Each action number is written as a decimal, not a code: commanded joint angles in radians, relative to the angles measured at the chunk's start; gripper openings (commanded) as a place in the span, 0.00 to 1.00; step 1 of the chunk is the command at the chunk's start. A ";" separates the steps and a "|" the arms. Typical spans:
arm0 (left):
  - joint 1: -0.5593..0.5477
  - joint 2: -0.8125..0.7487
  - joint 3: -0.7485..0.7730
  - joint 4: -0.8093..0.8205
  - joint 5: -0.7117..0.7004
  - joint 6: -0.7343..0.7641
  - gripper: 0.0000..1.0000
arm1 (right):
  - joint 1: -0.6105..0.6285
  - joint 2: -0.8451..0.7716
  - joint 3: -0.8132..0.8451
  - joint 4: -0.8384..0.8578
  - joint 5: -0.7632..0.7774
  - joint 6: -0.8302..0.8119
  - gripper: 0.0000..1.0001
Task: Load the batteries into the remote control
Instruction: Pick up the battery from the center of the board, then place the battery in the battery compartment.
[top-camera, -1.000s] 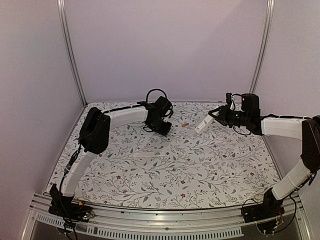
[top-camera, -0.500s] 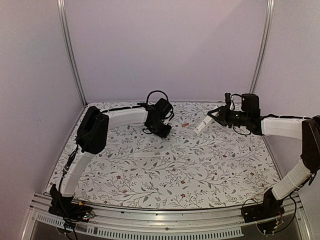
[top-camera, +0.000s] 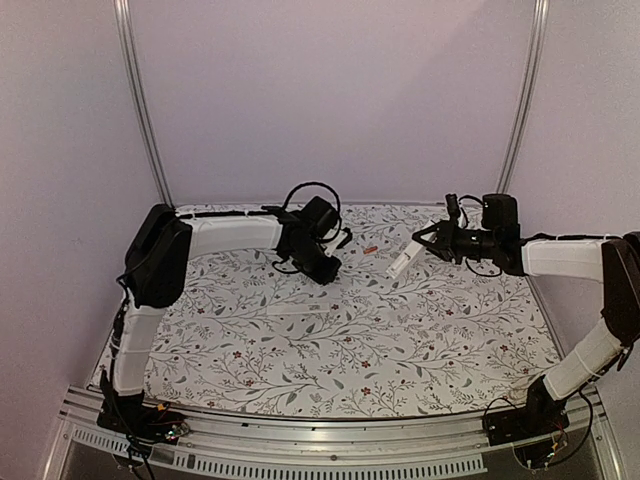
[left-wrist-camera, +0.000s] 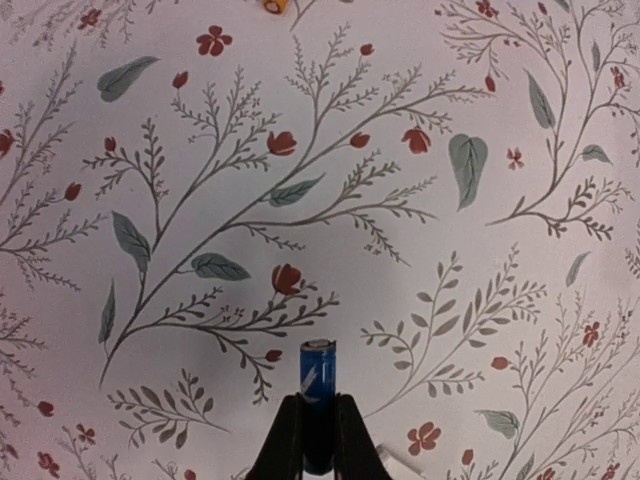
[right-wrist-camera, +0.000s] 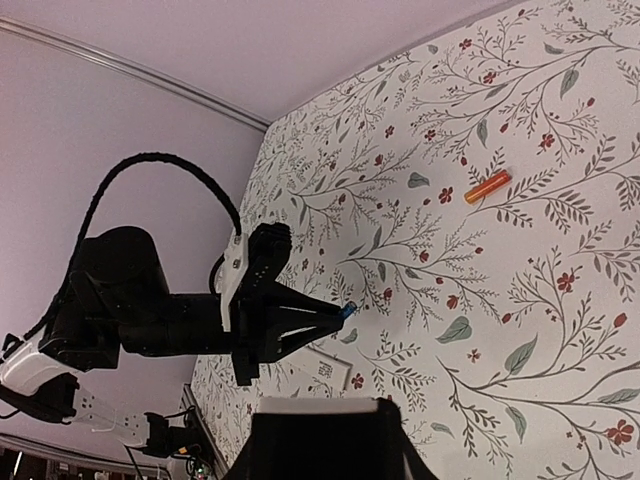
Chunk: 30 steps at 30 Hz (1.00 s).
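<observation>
The left hand is pinching together on a short, thin blue cylindrical battery. It is gripping the lower part, so the upper part is sticking out past the fingertips, and it is hovering over the flower-printed desk toward the far side. The right hand is gripping one end of a slim, long white plastic remote control. It is holding the remote control off the desk, with the free end slanting down and to the left. A second tiny cylinder, an orange-red battery, is lying flat on the desk between the two hands, touching neither.

The blue battery is looking rigid and light, with a smooth round casing that is likely to swivel or slip between flat pads. A pinch across the barrel that leaves one end free, as here, seems the right hold for leading it into the recess. The orange-red battery is probably going to roll if nudged, so it is calling for fingers straddling it across its width at mid-length.

The remote control is looking stiff and light, but held by one end it is acting as a long lever. Pressing a battery in may twist it in the grip. Which way its recess is facing I cannot tell.
</observation>
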 joint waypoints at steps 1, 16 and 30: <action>-0.045 -0.145 -0.131 0.098 0.082 0.017 0.00 | -0.002 -0.023 -0.040 0.022 -0.035 -0.002 0.00; -0.141 -0.479 -0.365 0.214 0.283 -0.183 0.00 | 0.060 0.156 -0.192 0.733 -0.141 0.324 0.00; -0.183 -0.433 -0.243 0.042 0.127 -0.198 0.00 | 0.182 0.293 -0.163 0.895 -0.045 0.432 0.00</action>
